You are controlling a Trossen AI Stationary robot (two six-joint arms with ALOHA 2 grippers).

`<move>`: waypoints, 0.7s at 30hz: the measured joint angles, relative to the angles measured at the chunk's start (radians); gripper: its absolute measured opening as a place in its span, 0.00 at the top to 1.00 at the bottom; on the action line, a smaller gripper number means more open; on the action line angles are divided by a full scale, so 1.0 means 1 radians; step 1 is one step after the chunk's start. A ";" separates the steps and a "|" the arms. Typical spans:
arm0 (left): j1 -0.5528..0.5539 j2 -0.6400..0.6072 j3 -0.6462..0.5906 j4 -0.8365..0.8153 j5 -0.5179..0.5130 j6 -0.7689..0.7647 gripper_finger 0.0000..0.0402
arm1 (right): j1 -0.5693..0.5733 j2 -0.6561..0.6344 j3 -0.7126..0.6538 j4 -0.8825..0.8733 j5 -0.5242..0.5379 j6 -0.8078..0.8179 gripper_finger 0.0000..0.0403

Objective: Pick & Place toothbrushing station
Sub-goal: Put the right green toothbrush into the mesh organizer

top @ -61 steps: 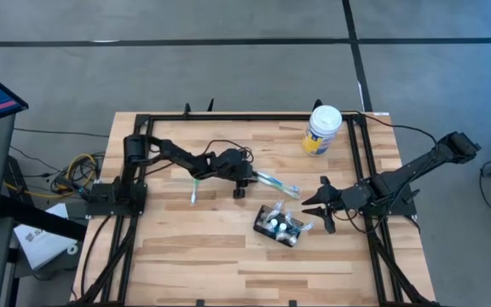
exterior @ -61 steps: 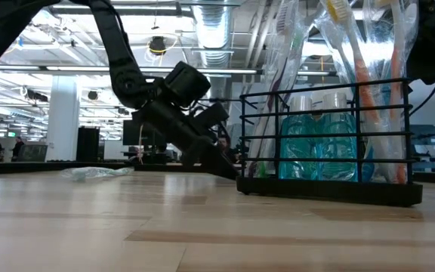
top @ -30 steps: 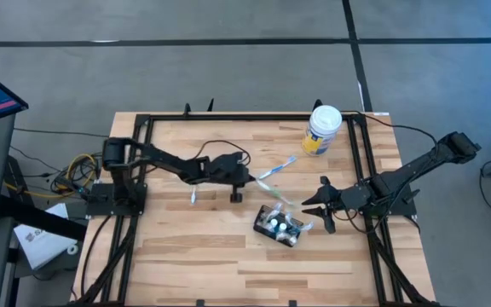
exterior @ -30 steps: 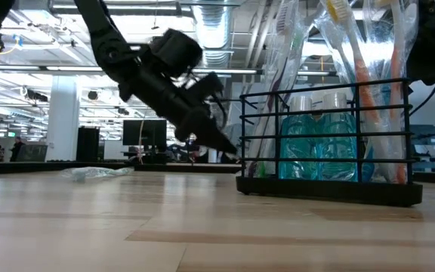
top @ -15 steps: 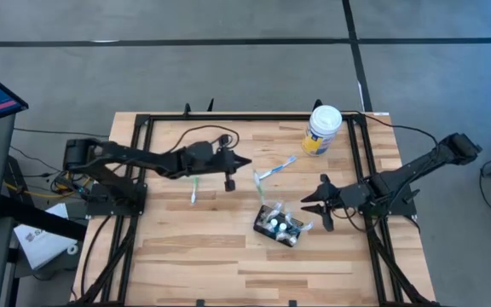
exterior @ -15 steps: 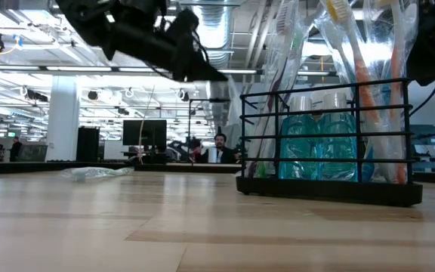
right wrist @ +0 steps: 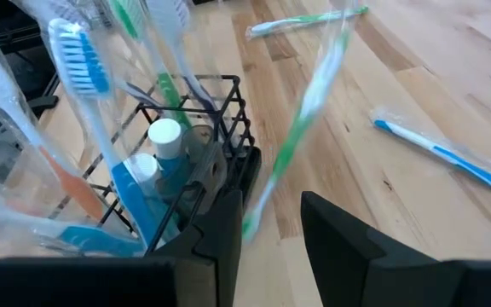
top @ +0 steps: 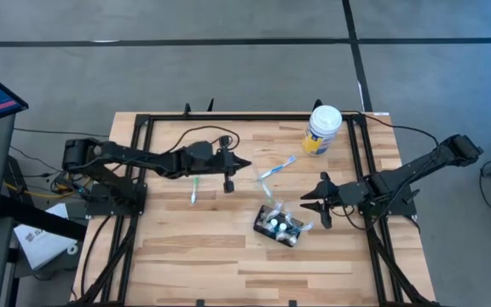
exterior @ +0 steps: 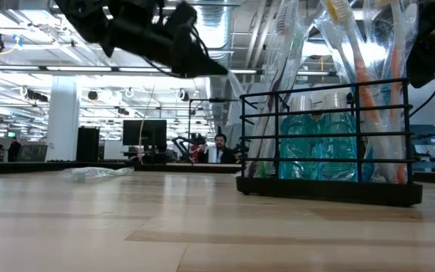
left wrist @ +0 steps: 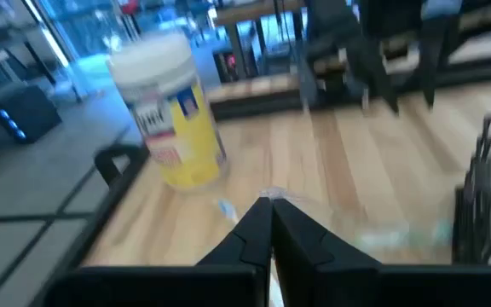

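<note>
We see a wooden table on a grey floor, with an open hall behind. The black toothbrush rack holds wrapped brushes and blue bottles. Just beside it, the right gripper gapes empty. Well apart from the rack, the left gripper is pinched closed on a wrapped toothbrush.

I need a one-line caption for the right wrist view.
Open right claw beside the black toothbrushing station, two wrapped toothbrushes lying on the wooden table.

The wooden tabletop carries the black toothbrushing station and a white-lidded yellow tub. Two wrapped toothbrushes lie loose on it.
</note>
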 joint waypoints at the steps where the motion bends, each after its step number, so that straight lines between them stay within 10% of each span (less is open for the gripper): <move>1: 0.000 0.017 0.000 -0.001 0.000 0.000 1.00 | 0.000 0.000 0.000 0.000 0.000 0.000 0.72; 21: 0.002 0.058 0.000 0.031 0.000 0.000 1.00 | 0.002 0.000 0.000 -0.034 -0.024 0.043 0.72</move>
